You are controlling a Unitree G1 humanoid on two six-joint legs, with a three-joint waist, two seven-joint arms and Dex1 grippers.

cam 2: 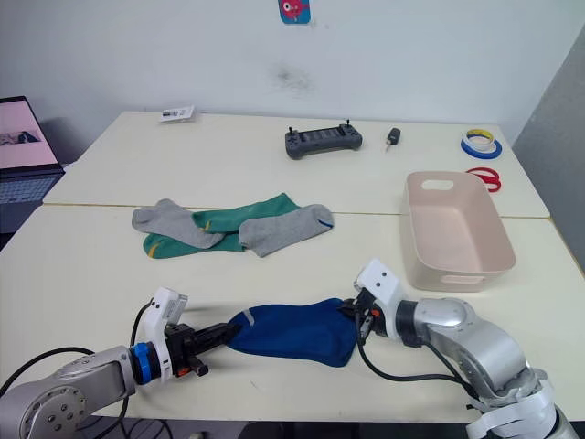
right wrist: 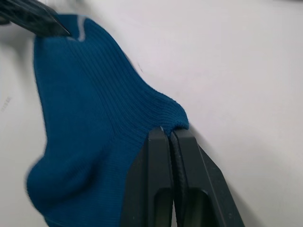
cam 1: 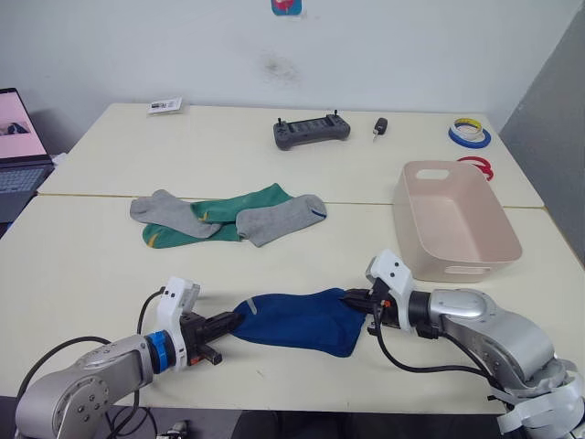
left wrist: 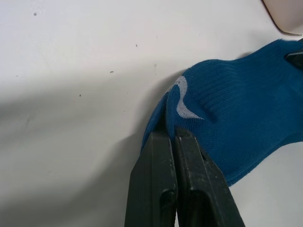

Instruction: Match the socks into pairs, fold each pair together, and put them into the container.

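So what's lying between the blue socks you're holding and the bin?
Bare tabletop only. In the left eye view nothing sits between the dark blue socks and the container; the right gripper pinches their near end.

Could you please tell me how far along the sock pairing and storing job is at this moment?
Nothing is stored yet: the pale pinkish-beige plastic bin holds no socks. In hand: the dark blue fabric socks lie stretched between the left end effector, shut on one end, and the right end effector, shut on the other. Left: two grey socks and the green socks lie unfolded in a loose heap.
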